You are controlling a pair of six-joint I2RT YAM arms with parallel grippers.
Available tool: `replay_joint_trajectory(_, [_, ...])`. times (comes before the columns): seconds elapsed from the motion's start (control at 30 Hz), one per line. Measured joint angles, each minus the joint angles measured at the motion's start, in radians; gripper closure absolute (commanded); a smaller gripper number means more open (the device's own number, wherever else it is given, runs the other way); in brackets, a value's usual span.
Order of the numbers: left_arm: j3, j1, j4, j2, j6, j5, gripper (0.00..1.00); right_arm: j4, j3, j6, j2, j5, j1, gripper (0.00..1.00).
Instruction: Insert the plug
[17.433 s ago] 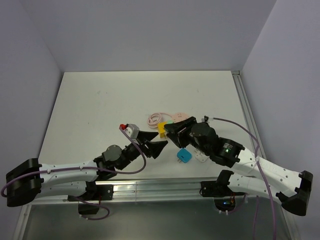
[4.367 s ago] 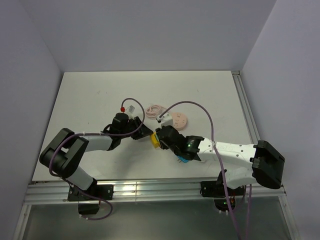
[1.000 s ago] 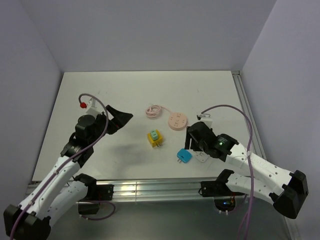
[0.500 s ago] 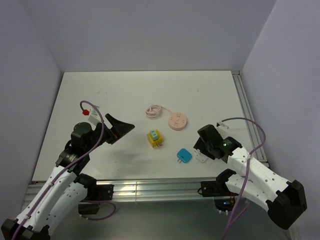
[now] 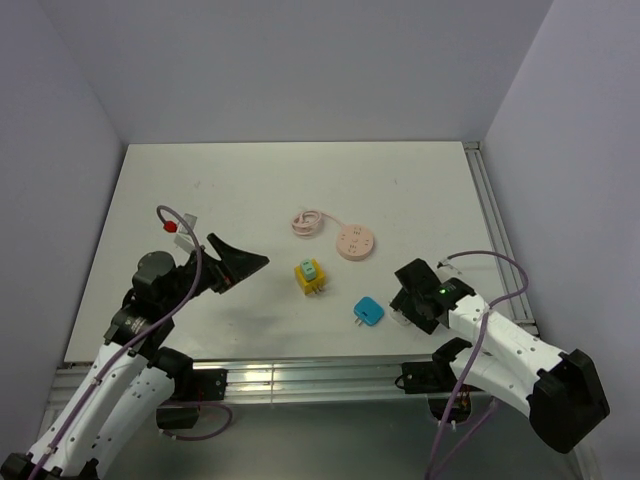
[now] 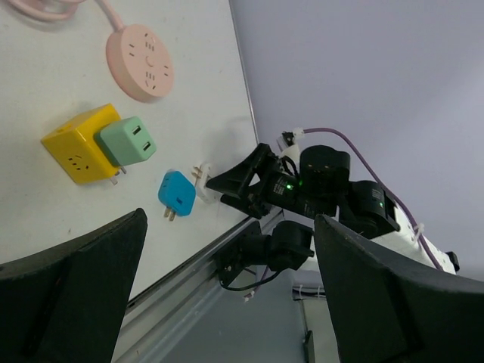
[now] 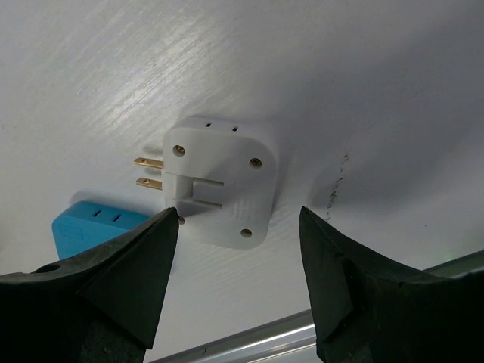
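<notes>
Right wrist — right fingers (image 7: 113, 302) apart above white plug (image 7: 219, 185), blue plug (image 7: 94, 227) beside; left fingers (image 6: 68, 302) apart.

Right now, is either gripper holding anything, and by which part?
Nothing is held. The left gripper hangs open above the table; the right gripper stands open over the white plug lying there.
</notes>
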Motion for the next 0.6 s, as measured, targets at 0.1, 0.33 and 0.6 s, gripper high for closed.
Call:
replay_joint_trajectory(0.1, [0.0,0.0,0.002,-0.027,-0.005,0.014,0.03,0.008,0.0,0.0,0.029,0.0,-0.007,0.28])
replay_joint_trajectory(0.33, [0.0,0.0,0.001,-0.04,-0.006,0.03,0.03,0.026,0.014,-0.008,0.069,0.016,-0.017,0.21])
replay_joint_trajectory(0.6, [-0.003,0.0,0.002,-0.043,-0.006,0.04,0.03,0.033,0.018,-0.023,0.086,0.019,-0.025,0.22])
